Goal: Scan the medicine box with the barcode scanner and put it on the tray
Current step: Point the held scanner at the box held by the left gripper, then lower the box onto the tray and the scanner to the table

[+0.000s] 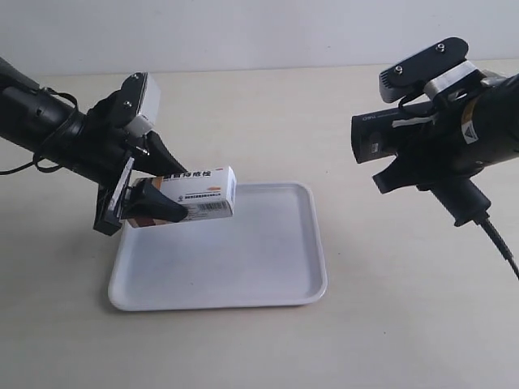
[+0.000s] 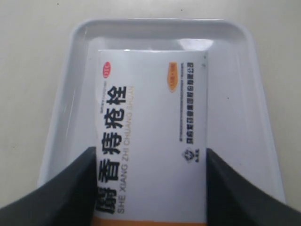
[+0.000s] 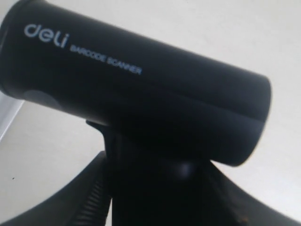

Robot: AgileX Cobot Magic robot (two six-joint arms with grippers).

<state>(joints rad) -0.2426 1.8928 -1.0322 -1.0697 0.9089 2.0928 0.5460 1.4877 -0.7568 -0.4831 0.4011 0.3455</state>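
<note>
The white medicine box (image 1: pixel 203 193) hangs just above the far-left part of the white tray (image 1: pixel 268 259), its barcode side facing outward. My left gripper (image 1: pixel 150 203) is shut on the box's orange-banded end. In the left wrist view the box (image 2: pixel 153 136) fills the space between both black fingers (image 2: pixel 66 193), with the tray (image 2: pixel 235 66) beneath it. The black barcode scanner (image 1: pixel 405 134) is held in the air at the exterior view's right, head pointing toward the box. My right gripper (image 3: pixel 155 188) is shut on the scanner's (image 3: pixel 141 89) handle.
The beige tabletop (image 1: pixel 268 105) surrounds the tray. The scanner's black cable (image 1: pixel 501 247) trails down off the exterior view's right edge. A sliver of the tray's rim (image 3: pixel 7 117) shows in the right wrist view.
</note>
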